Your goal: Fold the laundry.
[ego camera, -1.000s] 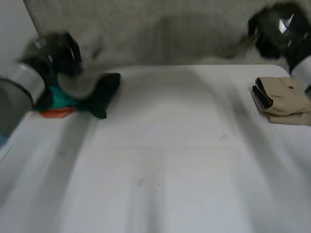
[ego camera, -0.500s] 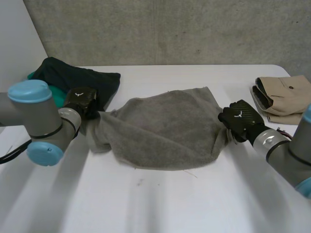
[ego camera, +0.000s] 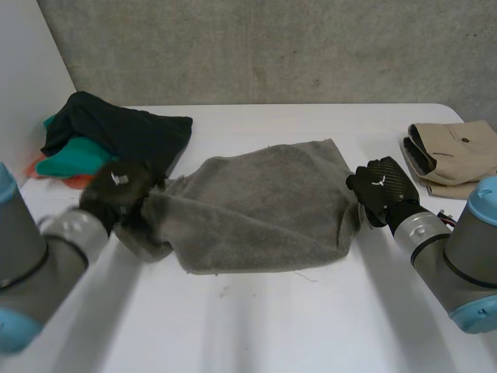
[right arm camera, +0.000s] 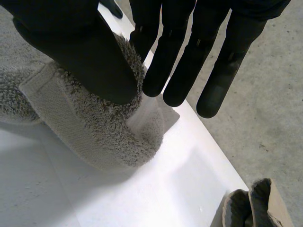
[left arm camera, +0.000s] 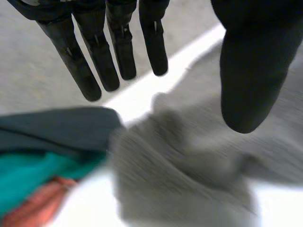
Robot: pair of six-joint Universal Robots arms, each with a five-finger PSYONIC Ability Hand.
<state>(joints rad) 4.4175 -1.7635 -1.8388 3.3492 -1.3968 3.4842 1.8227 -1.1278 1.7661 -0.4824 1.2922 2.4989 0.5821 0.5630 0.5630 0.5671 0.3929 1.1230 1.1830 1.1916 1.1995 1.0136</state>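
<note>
Towel, grey and rumpled, spread across the centre of a white table. At its left edge, left hand, black, in the middle left of the frame. In the left wrist view, fingers straight and thumb held apart, spread wide above the bunched cloth, gripping nothing. At the towel's right edge, right hand, in the middle right of the frame. In the right wrist view, hemmed corner nipped between thumb and straight fingers. Upper left: dark garment heaped over teal cloth, just beside the towel. Far right: folded beige garment, apart from the towel.
</note>
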